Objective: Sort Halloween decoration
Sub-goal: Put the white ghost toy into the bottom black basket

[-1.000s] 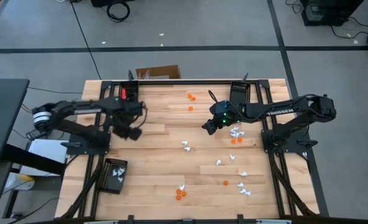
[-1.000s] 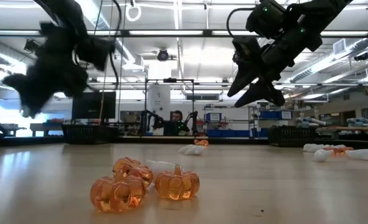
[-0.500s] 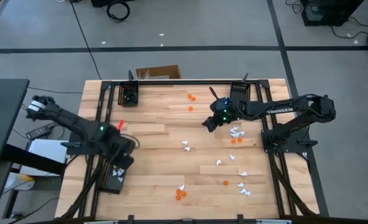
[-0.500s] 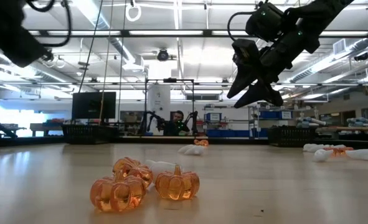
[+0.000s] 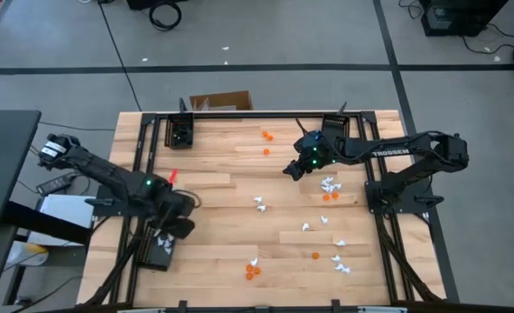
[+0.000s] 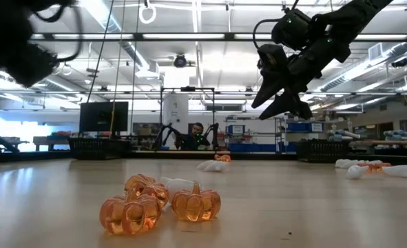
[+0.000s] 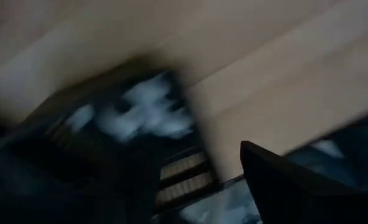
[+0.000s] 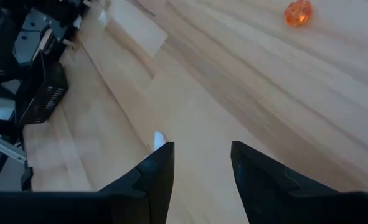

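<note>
Near the left front corner of the desk (image 5: 230, 209): the left end effector (image 5: 176, 224), up over a black tray (image 5: 149, 250). Released. In that tray: a few white pieces (image 5: 163, 243), seen also as a white smear in the left wrist view (image 7: 147, 112).

Over the far middle of the desk: the right end effector (image 5: 290, 172), high in the air in the low view (image 6: 279, 107). Released, with a clear gap between the two fingers (image 8: 155, 171) and nothing held.

Just beside it, toward the right arm: a small heap of white ghosts (image 5: 329, 185) with two orange bits (image 5: 330, 196) touching it. More white ones spread over the right half, well apart.

At the front middle: three little orange pumpkins (image 5: 252, 271), packed close, big and shiny in the low view (image 6: 158, 203). At the far middle: three more orange ones (image 5: 266, 136).

At the far edge: two more black trays, one to the left (image 5: 182, 132), one to the right (image 5: 335, 126).
</note>
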Robot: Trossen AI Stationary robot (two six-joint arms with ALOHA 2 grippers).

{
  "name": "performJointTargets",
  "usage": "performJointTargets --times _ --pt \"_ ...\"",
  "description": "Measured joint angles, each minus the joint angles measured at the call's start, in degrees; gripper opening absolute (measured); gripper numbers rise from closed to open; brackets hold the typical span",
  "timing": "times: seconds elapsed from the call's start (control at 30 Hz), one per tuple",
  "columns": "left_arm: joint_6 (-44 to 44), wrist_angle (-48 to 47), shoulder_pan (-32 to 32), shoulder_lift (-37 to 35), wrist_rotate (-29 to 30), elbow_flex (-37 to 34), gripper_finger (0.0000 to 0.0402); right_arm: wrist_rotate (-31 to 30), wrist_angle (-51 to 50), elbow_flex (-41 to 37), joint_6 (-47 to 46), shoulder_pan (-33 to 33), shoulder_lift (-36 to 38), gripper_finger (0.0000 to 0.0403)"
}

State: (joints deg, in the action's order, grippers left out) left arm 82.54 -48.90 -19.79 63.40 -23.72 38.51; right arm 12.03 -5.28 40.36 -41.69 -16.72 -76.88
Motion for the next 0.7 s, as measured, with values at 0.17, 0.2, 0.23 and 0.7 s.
performJointTargets --times 0.17,0.2,0.23,0.7 --pt "-10.21 16.46 9.14 0.02 5.89 0.60 0.0231 0.07 0.00 0.00 -1.19 0.60 0.00 0.0166" --pt "-13.61 19.35 11.14 0.39 6.84 0.60 0.0229 0.09 0.00 0.00 -1.57 0.95 0.00 0.0166" --pt "-17.70 22.41 13.19 1.18 7.73 0.64 0.0225 0.09 0.02 0.00 -1.96 1.32 0.00 0.0166" --pt "-74.87 57.46 22.40 29.78 9.04 7.71 0.0207 -0.87 -1.12 0.00 -9.51 8.77 0.58 0.0163"
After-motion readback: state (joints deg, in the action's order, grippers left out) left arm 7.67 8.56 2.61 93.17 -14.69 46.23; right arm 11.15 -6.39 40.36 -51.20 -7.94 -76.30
